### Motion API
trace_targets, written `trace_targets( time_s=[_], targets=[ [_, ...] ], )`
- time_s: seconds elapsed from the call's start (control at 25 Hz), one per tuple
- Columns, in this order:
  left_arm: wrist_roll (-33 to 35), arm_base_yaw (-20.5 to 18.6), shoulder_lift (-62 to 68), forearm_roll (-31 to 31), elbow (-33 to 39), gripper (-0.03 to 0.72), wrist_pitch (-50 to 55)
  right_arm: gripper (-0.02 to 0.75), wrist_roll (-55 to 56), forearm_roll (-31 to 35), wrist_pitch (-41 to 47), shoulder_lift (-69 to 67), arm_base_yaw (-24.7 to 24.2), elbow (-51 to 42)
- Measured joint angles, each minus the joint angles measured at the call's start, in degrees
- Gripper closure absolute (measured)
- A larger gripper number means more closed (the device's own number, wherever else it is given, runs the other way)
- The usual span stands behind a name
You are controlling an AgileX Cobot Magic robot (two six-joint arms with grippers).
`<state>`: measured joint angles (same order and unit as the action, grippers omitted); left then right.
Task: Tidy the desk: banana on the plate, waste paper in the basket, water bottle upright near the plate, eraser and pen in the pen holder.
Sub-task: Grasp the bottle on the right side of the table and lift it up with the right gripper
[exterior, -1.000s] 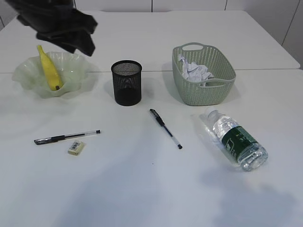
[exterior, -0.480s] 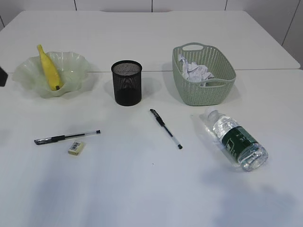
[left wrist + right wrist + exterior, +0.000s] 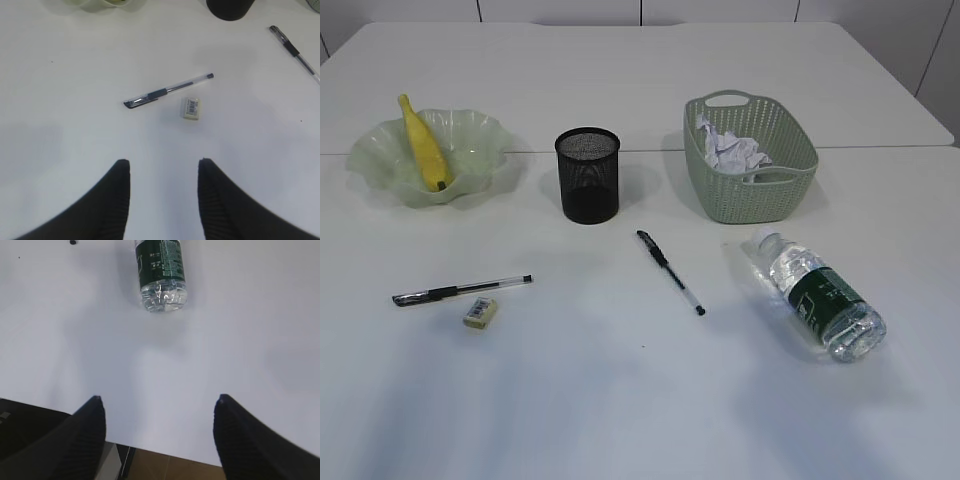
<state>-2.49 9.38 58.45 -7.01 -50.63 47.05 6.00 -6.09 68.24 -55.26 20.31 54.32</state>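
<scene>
Plate (image 3: 380,160): far left of the worktop (image 3: 620,400); pale green, translucent, wavy rim. Judged already served, since it carries the fruit.
Banana (image 3: 424,148): lying inside the plate, leaning on its far wall; yellow, curved, dark tip towards the near side. This part of the tidying looks done.
Left pen (image 3: 460,290): flat on the worktop, near left, well apart from the holder; clear barrel, dark grip and cap. Not yet put away.
Eraser (image 3: 481,312): just beside the left pen on its near side, not touching it; small cream block with a printed sleeve, barcode visible in the left wrist view (image 3: 191,108). Not yet put away.
Left end effector (image 3: 162,200): fingers spread, nothing between them, hanging above bare worktop on the near side of the pen and eraser; seemingly placed to go for one of them.
Holder (image 3: 587,175): black mesh cup, upright, centre far; looks empty from here.
Middle pen (image 3: 671,272): lying slantwise, near and right of the holder.
Basket (image 3: 750,195): sage green, woven look, right far; the crumpled white paper (image 3: 730,150) already sits inside.
Bottle (image 3: 818,295): on its side at the right, cap towards the basket, dark green label; far from the plate, still to be stood up.
Right end effector (image 3: 159,435): fingers wide apart, empty, over the near worktop edge, bottle base ahead of it.
</scene>
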Motion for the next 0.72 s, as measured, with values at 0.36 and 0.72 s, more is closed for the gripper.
trace_targets(
  time_s=[0.36, 0.72],
  targets=[
    [-0.1, 0.0, -1.0, 0.5, 0.1, 0.369, 4.8, 0.237, -2.1, 0.0, 0.6, -20.0, 0.0, 14.5],
    [-0.1, 0.0, -1.0, 0.5, 0.1, 0.369, 6.3, 0.232, -6.3, -0.5, 2.0, -38.1, 0.0, 28.5]
  ],
)
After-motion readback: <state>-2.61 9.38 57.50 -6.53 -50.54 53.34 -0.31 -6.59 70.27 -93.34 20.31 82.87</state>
